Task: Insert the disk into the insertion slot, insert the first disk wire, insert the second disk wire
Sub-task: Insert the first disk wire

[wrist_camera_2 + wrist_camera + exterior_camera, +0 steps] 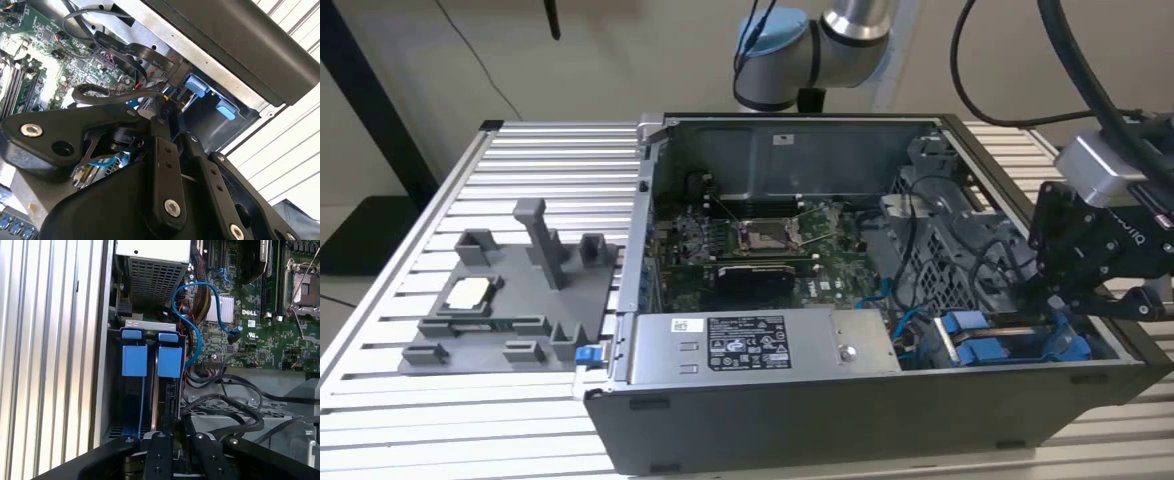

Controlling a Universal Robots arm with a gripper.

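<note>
Exterior view, from its left to its right. A grey fixture tray [507, 300] with upright posts lies on the ribbed aluminium table [400, 420]. Beside it stands the open computer case [854, 420]. The labelled power supply [761, 345] sits along the case's near wall, with the motherboard [761, 235] behind it. At the exterior view's right, the black gripper [1065, 298] reaches down into the case's corner, over the drive bay [1014, 345].

First wrist view. Two blue end tabs stand side by side in the bay, next to the case wall. The disk [169, 360] is seated in the slot farther from that wall, directly in line with the gripper. A light blue cable [192, 330] loops from the motherboard toward the bay, and black cables [225, 405] cross the metal cage close to the gripper. The fingers [162, 435] are drawn nearly together at the disk's near end. They seem to pinch something.
</note>
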